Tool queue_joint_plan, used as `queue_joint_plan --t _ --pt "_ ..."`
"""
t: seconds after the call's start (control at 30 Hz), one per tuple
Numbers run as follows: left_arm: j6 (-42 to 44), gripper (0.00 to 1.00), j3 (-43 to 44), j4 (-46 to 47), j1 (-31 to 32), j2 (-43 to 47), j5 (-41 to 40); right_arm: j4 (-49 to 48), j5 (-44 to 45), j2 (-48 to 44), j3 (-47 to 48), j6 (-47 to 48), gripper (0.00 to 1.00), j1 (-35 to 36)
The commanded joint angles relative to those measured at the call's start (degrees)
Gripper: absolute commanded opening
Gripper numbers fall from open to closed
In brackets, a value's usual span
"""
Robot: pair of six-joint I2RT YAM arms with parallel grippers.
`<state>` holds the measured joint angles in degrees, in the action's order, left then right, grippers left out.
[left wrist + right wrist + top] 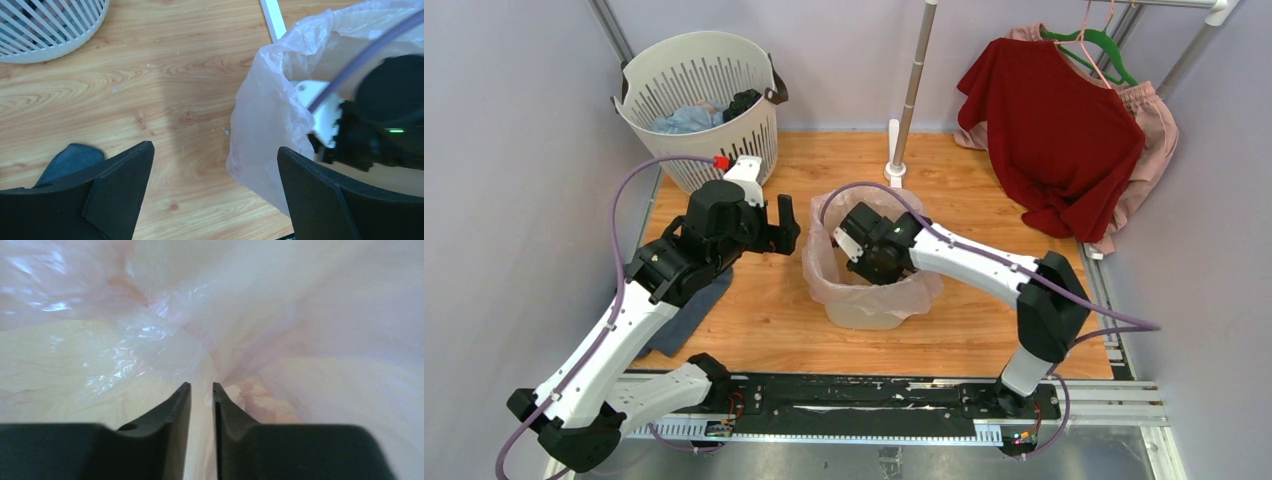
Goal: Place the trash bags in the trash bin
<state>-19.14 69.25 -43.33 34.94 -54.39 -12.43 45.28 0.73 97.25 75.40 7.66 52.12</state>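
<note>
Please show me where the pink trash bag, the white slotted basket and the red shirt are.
trash bag (820, 265), top view, its crinkled left side.
white slotted basket (679, 140), top view, its front wall.
red shirt (1054, 140), top view, middle of its front.

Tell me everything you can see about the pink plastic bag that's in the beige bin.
The trash bag is thin, translucent pale-pink film, crinkled and glossy. It lines the trash bin in the middle of the wooden table. Its mouth is open upward and its edge is draped loosely over the rim, hanging down the outside. Inside, it gathers into folds toward the bottom. The right gripper reaches down into it, jaws a narrow slit apart, with film all around the fingers.
</note>
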Motion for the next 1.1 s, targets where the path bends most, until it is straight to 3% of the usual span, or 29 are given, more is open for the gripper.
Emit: queue_joint_plan --t 0.0,0.03,0.13,0.3,0.5,0.57,0.67,0.73,0.8,1.07 --pt "-0.5 1.00 -1.1 2.3 -0.9 -0.9 0.1 3.1 1.1 -6.3 4.7 -1.9 0.32 0.5" --pt "-0.5 1.00 -1.1 2.5 -1.0 -1.2 0.2 3.2 0.9 -7.4 5.6 -2.2 0.33 0.5" --pt "-0.5 1.00 -0.8 2.8 -1.3 -1.6 0.7 3.3 -2.7 -10.2 7.6 -2.7 0.57 0.6" --pt "-0.4 1.00 0.6 2.5 -1.4 -1.9 0.9 2.1 -3.8 -13.5 8.2 -4.1 0.59 0.7" --pt "-0.6 1.00 1.1 2.2 -1.4 -1.8 1.4 -2.9 2.0 -14.2 7.1 -6.4 0.59 0.7" --pt "-0.8 1.00 1.1 2.3 -1.4 -1.7 1.6 -4.4 2.3 -12.7 7.5 -7.1 0.54 0.7" --pt "-0.9 1.00 1.7 1.8 -1.4 -1.5 1.9 3.8 4.3 -5.2 13.3 -7.3 0.46 0.7" --pt "-0.8 1.00 2.0 1.3 -1.4 -1.2 1.8 10.8 4.5 -0.8 17.1 -8.7 0.29 0.7" --pt "-0.8 1.00 2.1 1.1 -1.4 -0.6 1.4 12.8 5.1 1.2 17.7 -9.3 0.03 0.8" --pt "-1.0 1.00 1.9 1.3 -1.5 -0.7 2.0 12.4 7.2 -3.5 17.8 -8.7 0.00 2.0"
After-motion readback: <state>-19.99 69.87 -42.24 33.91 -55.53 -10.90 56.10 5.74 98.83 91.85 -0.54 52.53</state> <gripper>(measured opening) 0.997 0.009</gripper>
